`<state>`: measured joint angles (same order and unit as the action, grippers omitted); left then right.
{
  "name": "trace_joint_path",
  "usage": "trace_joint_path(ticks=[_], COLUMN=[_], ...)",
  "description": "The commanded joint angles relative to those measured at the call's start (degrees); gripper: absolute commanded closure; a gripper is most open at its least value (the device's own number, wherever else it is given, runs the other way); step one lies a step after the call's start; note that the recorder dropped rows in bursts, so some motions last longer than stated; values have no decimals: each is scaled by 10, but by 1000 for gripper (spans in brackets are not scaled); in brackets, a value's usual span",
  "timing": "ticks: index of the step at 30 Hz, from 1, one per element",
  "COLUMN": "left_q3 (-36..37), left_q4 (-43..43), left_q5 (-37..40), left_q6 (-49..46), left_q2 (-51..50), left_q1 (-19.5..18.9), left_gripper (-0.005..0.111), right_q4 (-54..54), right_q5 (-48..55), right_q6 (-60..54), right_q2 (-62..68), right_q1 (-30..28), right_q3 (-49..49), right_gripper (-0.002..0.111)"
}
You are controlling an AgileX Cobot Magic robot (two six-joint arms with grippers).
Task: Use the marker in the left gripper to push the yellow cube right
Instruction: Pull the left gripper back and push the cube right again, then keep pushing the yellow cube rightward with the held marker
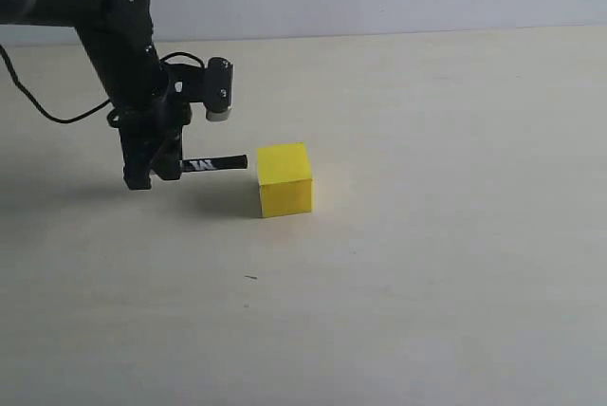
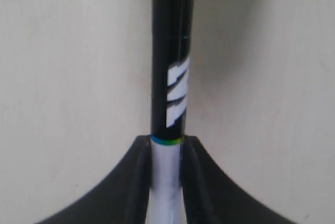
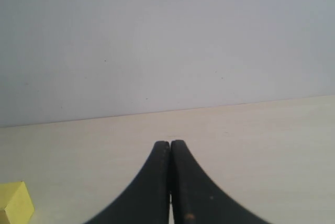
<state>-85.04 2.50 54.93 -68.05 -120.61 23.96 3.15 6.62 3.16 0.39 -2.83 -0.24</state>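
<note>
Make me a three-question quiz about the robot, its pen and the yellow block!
1. In the exterior view, where is the yellow cube from the tip of the marker?
A. To its right
B. To its left
C. On top of it

2. How many cubes sit on the table?
A. One
B. Two
C. Three

3. What is the left gripper doing?
A. Open and empty
B. Shut on the marker
C. Shut on the cube

Answers:
1 A: the marker's black end points right, toward the cube's left face.
2 A: only one yellow cube shows.
3 B: the left wrist view shows the gripper closed around the marker's white barrel.
</note>
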Motion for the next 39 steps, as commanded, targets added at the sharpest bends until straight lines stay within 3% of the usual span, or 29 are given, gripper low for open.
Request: trace_joint_path(ticks=[1,12,22,32,39], left_q3=[-3,-3,-24,-37,-37], left_q4=[-2,-1,10,3,-8], left_q5=[-7,-10,-19,108,120], left_q6=[19,22,21,25,54], left_q2=[-10,-20,-20,1,13], left_q1=[0,2,53,24,17], left_gripper=[107,107,107,107,107], right_q4=[-5,-5,-5,-5,-5], right_q5=[-4,-4,-4,-4,-4], right_q6=[-1,-1,-1,-1,-1], right_q2=[-4,-4,-4,-4,-4], right_q1=[-3,-3,-3,-3,-3], right_q3=[2,2,2,2,2], right_gripper=[108,108,108,108,108])
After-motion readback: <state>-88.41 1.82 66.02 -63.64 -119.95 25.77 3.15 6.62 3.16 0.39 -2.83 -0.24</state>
